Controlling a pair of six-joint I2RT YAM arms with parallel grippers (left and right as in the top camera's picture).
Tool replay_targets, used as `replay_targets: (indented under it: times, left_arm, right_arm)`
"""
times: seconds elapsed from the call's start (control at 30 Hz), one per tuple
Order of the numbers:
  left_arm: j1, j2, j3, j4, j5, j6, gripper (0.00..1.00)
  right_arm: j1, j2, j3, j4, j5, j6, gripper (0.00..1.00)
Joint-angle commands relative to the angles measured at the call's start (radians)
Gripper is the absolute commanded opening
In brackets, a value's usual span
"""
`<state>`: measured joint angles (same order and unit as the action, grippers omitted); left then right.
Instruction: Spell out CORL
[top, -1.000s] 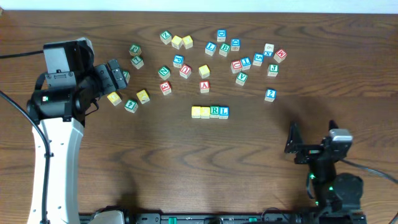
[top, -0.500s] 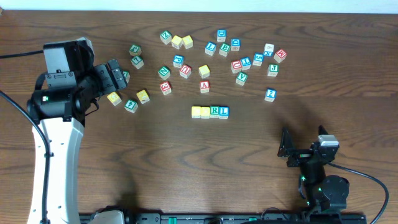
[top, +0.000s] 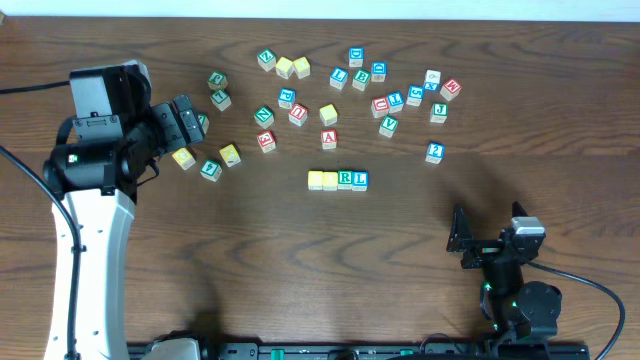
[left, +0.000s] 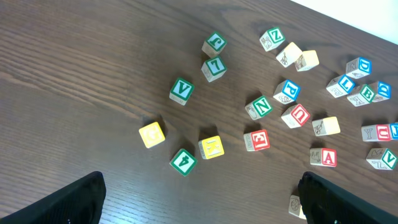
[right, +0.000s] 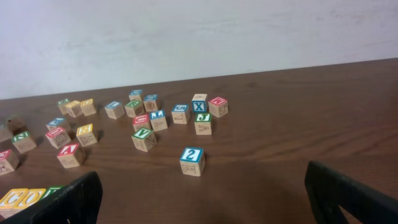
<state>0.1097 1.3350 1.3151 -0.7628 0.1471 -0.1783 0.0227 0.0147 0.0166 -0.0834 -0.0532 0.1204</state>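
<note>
Pulled back toward 6 o'clock, the right gripper (top: 462, 240) is held open, empty, as is the left gripper (top: 185, 120). CORL (top: 338, 180) is lined up mid-table; it could be scattered by cubes (top: 230, 154) swept from 10 o'clock.

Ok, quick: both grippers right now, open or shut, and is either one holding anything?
Left gripper: open, holding nothing.
Right gripper: open, holding nothing.
</note>
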Motion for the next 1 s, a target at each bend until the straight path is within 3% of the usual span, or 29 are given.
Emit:
replay_targets:
  times: [0.0, 0.33, 0.57, 0.67, 0.83, 0.97]
  left_arm:
    - [0.003, 0.001, 0.005, -0.004, -0.009, 0.013, 0.98]
    - [0.003, -0.012, 0.004, -0.005, -0.010, 0.014, 0.98]
    - [0.003, -0.192, -0.092, 0.004, -0.164, 0.025, 0.98]
    - [0.003, -0.333, -0.234, 0.126, -0.192, 0.039, 0.98]
    - [0.003, -0.631, -0.608, 0.543, -0.187, 0.117, 0.97]
    - [0.003, -0.810, -0.829, 0.700, -0.185, 0.163, 0.98]
  right_arm:
    - [-0.009, -0.010, -0.008, 0.005, -0.006, -0.014, 0.99]
    - [-0.009, -0.010, -0.008, 0.005, -0.006, -0.013, 0.99]
    - [-0.009, -0.010, -0.008, 0.005, -0.006, -0.014, 0.99]
    - [-0.009, -0.010, -0.008, 0.005, -0.006, -0.014, 0.99]
    - [-0.009, -0.010, -0.008, 0.005, -0.006, -0.014, 0.99]
    - [-0.009, -0.010, -0.008, 0.005, -0.006, -0.014, 0.99]
